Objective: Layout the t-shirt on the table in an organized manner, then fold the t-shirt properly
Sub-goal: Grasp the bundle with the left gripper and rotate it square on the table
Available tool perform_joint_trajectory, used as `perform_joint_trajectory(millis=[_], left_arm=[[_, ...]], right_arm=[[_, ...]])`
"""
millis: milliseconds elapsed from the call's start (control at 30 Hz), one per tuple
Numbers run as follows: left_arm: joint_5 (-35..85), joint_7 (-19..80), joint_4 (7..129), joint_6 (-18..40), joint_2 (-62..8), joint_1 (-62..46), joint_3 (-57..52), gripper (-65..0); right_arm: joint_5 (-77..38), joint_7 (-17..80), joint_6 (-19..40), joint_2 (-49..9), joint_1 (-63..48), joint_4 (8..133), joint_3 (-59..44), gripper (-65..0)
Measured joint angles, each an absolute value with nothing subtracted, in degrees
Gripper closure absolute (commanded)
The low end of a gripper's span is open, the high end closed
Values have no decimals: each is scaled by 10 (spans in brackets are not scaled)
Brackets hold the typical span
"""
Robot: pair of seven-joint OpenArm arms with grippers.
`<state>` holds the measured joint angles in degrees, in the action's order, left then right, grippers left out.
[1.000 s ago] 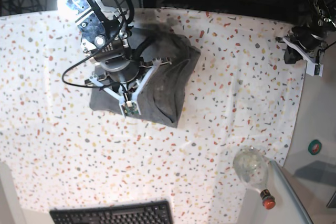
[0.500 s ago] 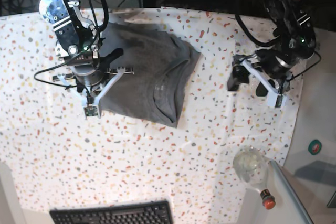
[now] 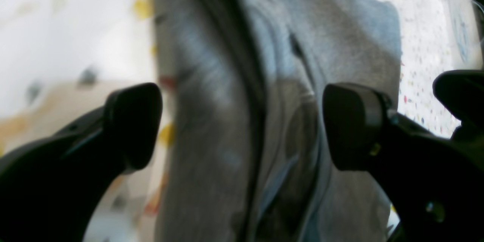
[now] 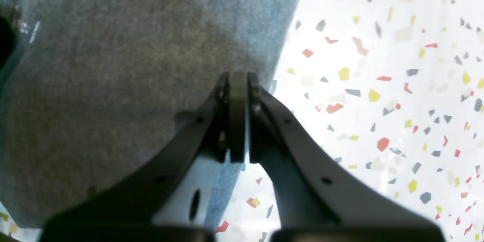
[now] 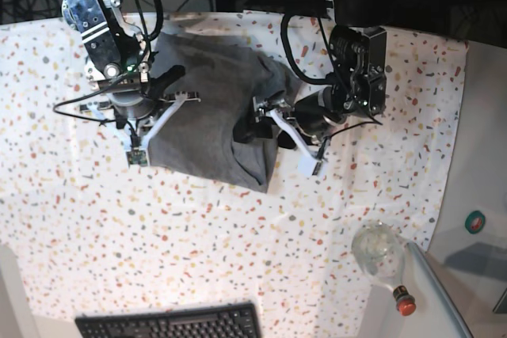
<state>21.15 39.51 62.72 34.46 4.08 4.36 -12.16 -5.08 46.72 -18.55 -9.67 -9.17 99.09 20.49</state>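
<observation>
Folding looks to be the step in hand: the t-shirt (image 5: 214, 116) already lies as a compact grey block, several layers deep, toward the far side of the tabletop (image 5: 317, 227), well clear of the keyboard (image 5: 170, 324) at the near edge and the bottle (image 5: 382, 257) at the near right corner.

Going left to right across the base view, my right hand (image 5: 136, 148) comes first. It sits at the shirt's left edge, its two fingers pressed flat together with no cloth between them that I can see. From its own camera, the right hand (image 4: 237, 115) points over the grey fabric right at the border where shirt gives way to speckled cloth.

Next, on the shirt's right side, is my left hand (image 5: 265, 131), spread wide. In its wrist view, the left hand (image 3: 242, 124) straddles the stacked folds of the t-shirt (image 3: 272, 83), one finger (image 3: 132, 121) over the tabletop edge of the garment and the other over the grey cloth. Whether either finger touches fabric I cannot tell; the picture is blurred.

My judgement is that the next move calls for lowering the left hand onto that layered edge, closing on all the layers together, and moving the right hand away to the left, off the shirt.
</observation>
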Motion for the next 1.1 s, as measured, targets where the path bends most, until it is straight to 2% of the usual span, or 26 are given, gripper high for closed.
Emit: perform_joint_trajectory(millis=[67,100,233,267,400,600,733,800,967,1100], left_arm=[[210,396,620,333,42,51,-105,-650],[208,394,620,329,44,51,-104,-592],[203,413,617,314,30,47,-92,-110],[200,417,615,302,23,49,-85,-10],[197,417,612,260,-24,92,11,0],[197,450,611,260,-115,216,309,0],[198,440,612,260,-131,294,487,0],[197,394,612,261,-130,318,551,0],[192,330,611,260,-109,333,632,0],[103,305,607,269,-72,324,648,0]], right_arm=[[-55,469,-184,-102,-96,991,196,0],[-55,467,-185,-103,-96,991,187,0],[-51,419,-184,-104,-109,991,118,0],[-51,413,-184,-104,-115,991,102,0],[-53,409,-184,-104,-117,990,39,0],[-52,402,-184,-104,-111,981,-20,0],[-53,404,-185,-104,-112,964,-30,0],[-55,404,-184,-102,-112,957,-30,0],[-55,404,-184,-102,-121,954,-30,0],[-55,407,-184,-102,-129,954,-30,0]])
